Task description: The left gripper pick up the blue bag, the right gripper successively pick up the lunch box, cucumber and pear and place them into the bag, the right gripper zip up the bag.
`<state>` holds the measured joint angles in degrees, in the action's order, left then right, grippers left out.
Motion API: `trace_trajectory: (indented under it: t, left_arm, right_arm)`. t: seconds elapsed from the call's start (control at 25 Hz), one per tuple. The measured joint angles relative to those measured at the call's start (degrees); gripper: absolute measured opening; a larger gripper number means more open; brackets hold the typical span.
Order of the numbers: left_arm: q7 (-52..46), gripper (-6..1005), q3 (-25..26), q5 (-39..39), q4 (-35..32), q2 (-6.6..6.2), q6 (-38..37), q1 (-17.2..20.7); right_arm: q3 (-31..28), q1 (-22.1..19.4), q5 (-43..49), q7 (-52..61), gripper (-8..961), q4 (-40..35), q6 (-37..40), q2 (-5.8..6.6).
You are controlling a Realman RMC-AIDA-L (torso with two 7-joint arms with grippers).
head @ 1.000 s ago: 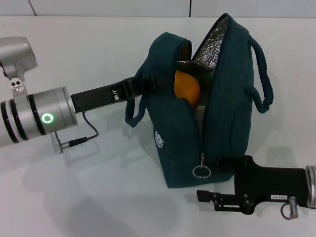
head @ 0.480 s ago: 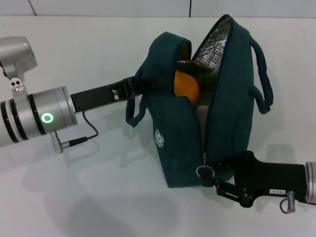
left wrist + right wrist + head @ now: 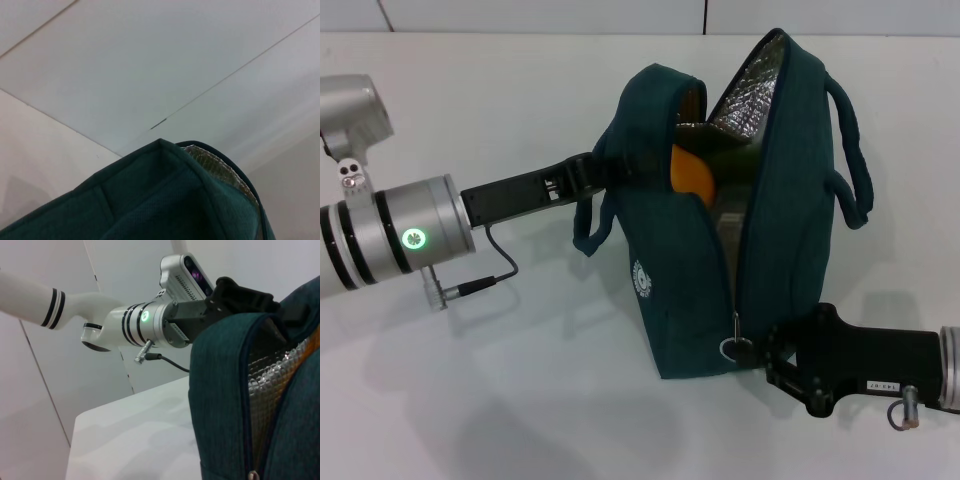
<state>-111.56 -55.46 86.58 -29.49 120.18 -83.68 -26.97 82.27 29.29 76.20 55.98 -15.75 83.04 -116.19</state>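
The blue bag (image 3: 680, 290) stands upright on the white table, its top open and showing silver lining (image 3: 745, 100). A yellow-orange fruit (image 3: 688, 172) and something dark green beside it show inside; the lunch box is hidden. My left gripper (image 3: 605, 170) is shut on the bag's left rim by the handle, and it also shows in the right wrist view (image 3: 250, 302). My right gripper (image 3: 765, 352) is at the bag's lower front corner, right beside the zipper's ring pull (image 3: 732, 349). The bag fills the lower part of the left wrist view (image 3: 165, 200).
The white table (image 3: 520, 400) spreads around the bag, with a pale wall behind it. The bag's right handle (image 3: 855, 150) hangs loose on the far side. A cable (image 3: 485, 275) loops under my left wrist.
My right gripper has closed and moved in from the front to the bag's corner by the zipper ring. The front opening has widened a little, but less of the fruit shows.
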Motion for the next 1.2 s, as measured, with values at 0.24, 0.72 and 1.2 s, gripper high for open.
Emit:
trace_trajectory:
  t: [0.24,0.72,1.2]
  left_arm:
    - [0.0,49,0.0,0.0,0.0,-0.09,-0.2,0.4]
    - [0.0,50,0.0,0.0,0.0,-0.12,-0.4,0.5]
    - [4.2,100,-1.4,0.0,0.0,-0.24,-1.0,0.1]
  right_arm:
    - [-0.2,-2.0,-0.1,0.0,8,-2.6,0.8,0.16]
    - [-0.3,-6.3,-3.0,-2.0,9,-7.5,4.3,0.44]
    - [-0.3,-6.0,-5.7,-3.0,8,-8.2,5.3,0.29]
